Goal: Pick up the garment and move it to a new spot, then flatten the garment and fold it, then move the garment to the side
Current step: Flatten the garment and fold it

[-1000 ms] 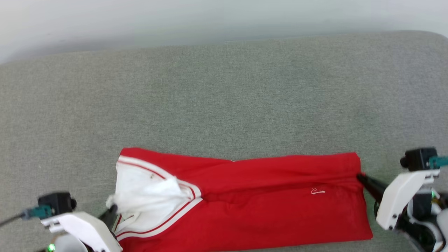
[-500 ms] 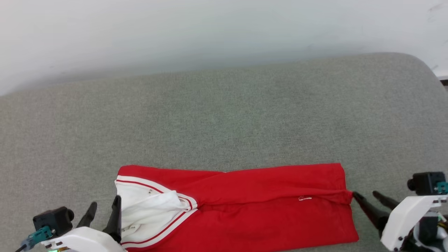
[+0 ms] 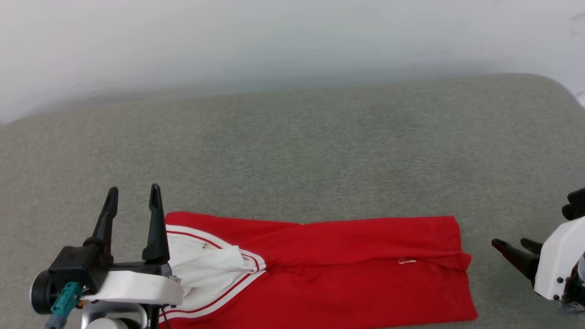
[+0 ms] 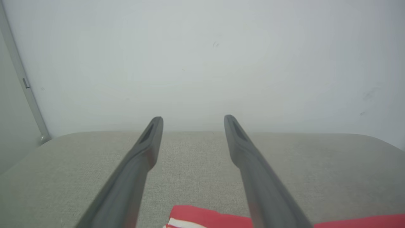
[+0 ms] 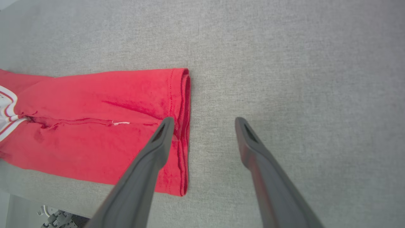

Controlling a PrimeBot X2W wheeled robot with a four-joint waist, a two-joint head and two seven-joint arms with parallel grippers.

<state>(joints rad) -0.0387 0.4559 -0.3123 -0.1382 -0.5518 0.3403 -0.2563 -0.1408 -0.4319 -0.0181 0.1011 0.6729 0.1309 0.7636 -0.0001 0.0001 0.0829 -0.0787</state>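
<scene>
Lying folded on grey fabric surface (image 3: 292, 151), garment (image 3: 347, 274); pale wall (image 3: 274, 41) behind; left fingers (image 3: 156, 224), right fingers (image 3: 512, 256) spread wide, empty.

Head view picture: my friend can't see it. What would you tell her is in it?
A red T-shirt with white sleeves lies folded into a long strip on a grey padded surface. The robot's left gripper is open at the sleeve end and its right gripper is open near the hem end; neither holds the shirt.
</scene>
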